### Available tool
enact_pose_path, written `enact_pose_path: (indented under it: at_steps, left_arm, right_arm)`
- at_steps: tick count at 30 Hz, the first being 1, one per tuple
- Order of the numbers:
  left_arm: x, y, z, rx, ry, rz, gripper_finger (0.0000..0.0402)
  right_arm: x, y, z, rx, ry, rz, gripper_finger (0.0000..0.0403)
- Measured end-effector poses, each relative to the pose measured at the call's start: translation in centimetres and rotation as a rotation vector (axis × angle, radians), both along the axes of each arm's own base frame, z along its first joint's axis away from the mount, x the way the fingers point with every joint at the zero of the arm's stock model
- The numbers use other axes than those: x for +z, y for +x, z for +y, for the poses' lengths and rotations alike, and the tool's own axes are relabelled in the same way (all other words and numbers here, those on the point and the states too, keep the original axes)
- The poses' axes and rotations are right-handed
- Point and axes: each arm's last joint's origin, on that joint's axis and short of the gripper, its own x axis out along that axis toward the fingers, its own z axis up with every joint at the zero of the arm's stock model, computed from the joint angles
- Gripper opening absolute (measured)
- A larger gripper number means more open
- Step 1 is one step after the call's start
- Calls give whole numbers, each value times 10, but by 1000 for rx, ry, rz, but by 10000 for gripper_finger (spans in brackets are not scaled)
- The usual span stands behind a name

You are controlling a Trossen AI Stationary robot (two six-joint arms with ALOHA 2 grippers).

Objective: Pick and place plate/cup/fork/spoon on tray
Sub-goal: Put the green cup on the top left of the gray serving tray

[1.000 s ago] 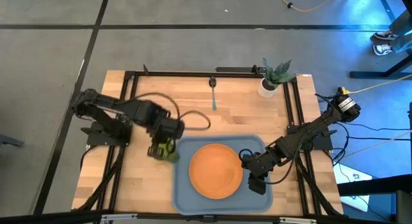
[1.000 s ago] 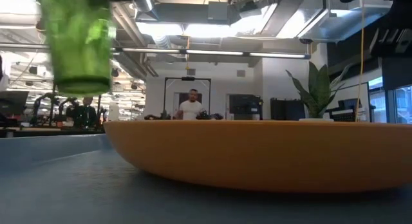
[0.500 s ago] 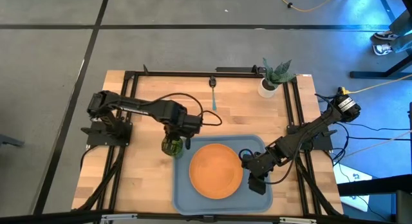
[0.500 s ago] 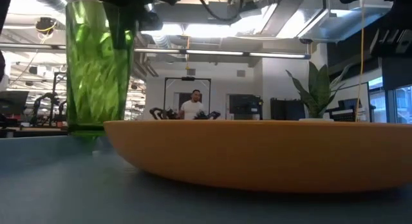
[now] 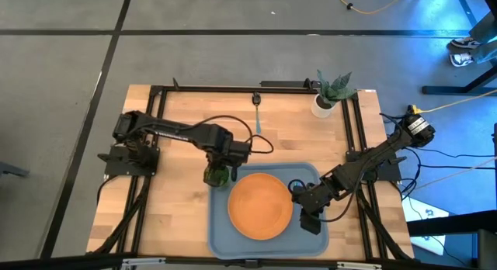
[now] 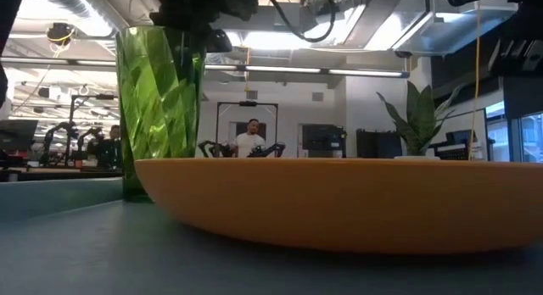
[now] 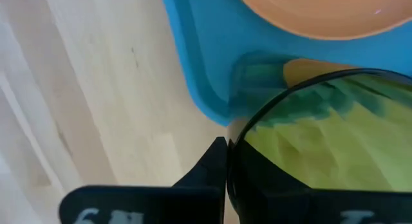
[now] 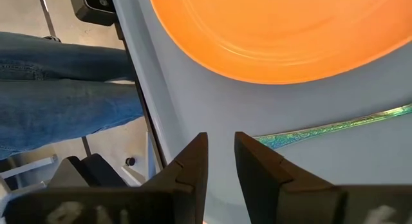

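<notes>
The orange plate (image 5: 260, 205) lies on the grey-blue tray (image 5: 225, 239). My left gripper (image 5: 220, 167) is shut on the green cup (image 5: 217, 175), which stands upright and low over the tray's far-left corner (image 7: 199, 63). My right gripper (image 8: 221, 163) is slightly open and empty, low over the tray's right part, beside the plate (image 8: 277, 31). A slim teal utensil, the fork (image 8: 335, 129), lies on the tray floor near it; its head is out of view. The spoon (image 5: 257, 115) lies on the table near the far edge. My left gripper holds the cup by its rim (image 7: 241, 137) from above, fingers pointing down. One finger (image 7: 215, 166) is outside the wall; a dark shape seen through the wall (image 6: 182, 41) appears to be the other inside. The cup is upright; I cannot tell whether its base (image 6: 136, 193) touches the tray.
A plant in a white pot (image 5: 330, 91) stands at the table's far right corner. A black frame (image 5: 233, 89) runs along the table's edges. A person's jeans-clad legs (image 8: 64, 89) show beyond the tray's rim, and people stand in the room behind (image 6: 252, 141).
My left gripper has carried the cup toward the table's right edge, from the bare wood to the tray's far-left corner, and down. The cup hung well above the tray a second ago and now sits low, upright.
</notes>
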Motion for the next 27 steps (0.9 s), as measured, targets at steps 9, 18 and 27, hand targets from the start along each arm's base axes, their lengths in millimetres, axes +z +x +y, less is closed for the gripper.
enact_pose_path:
  at_steps: [9, 18, 27]
  left_arm:
    - [-4, 5, 3, -5, -10, -26, 27]
    - [-8, 6, 1, 2, -19, -15, 53]
    - [-6, 5, 1, 52, -19, -11, 56]
  right_arm:
    - [0, -1, 0, 0, -4, 8, 81]
    - [0, -1, 0, 1, -4, 9, 81]
    - [0, -1, 0, 1, -4, 9, 81]
